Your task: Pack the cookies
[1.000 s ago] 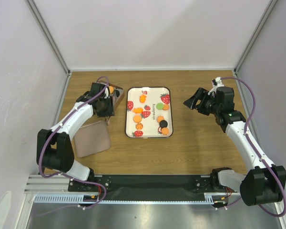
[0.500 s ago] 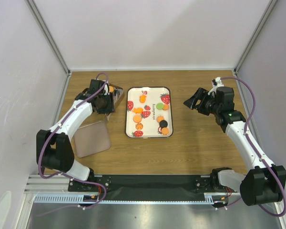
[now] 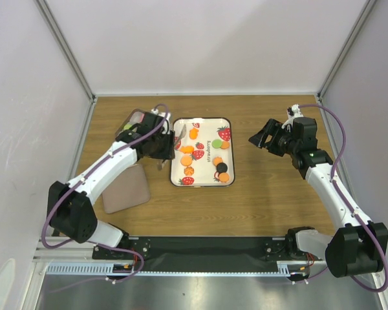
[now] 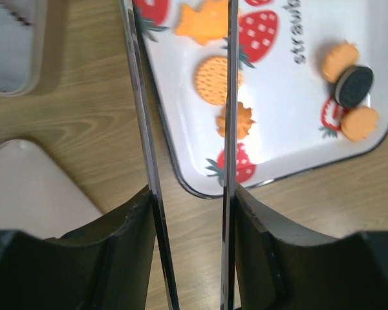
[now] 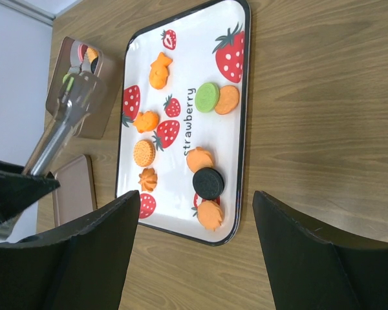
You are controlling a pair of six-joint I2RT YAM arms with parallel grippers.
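Note:
Several cookies lie on the white strawberry-print tray (image 3: 207, 175): orange ones, a green one (image 5: 207, 97) and a black one (image 5: 208, 183) (image 4: 354, 86). My left gripper (image 3: 160, 148) (image 4: 193, 194) is shut on metal tongs (image 4: 140, 97) (image 5: 64, 123), above the tray's left edge. The two blades stand apart with nothing between them where they show, and their tips run out of the left wrist view. My right gripper (image 3: 258, 137) (image 5: 197, 194) hangs open and empty to the right of the tray. The brown box (image 5: 84, 58) at the far left holds a few cookies.
A pinkish-brown lid (image 3: 126, 187) lies flat on the wood left of the tray, under my left forearm. The box (image 3: 134, 121) stands just beyond my left gripper. White walls close the table in on the left, right and back.
My left arm has swung right from above the box to the tray's left edge, carrying the tongs. The right arm has not moved.

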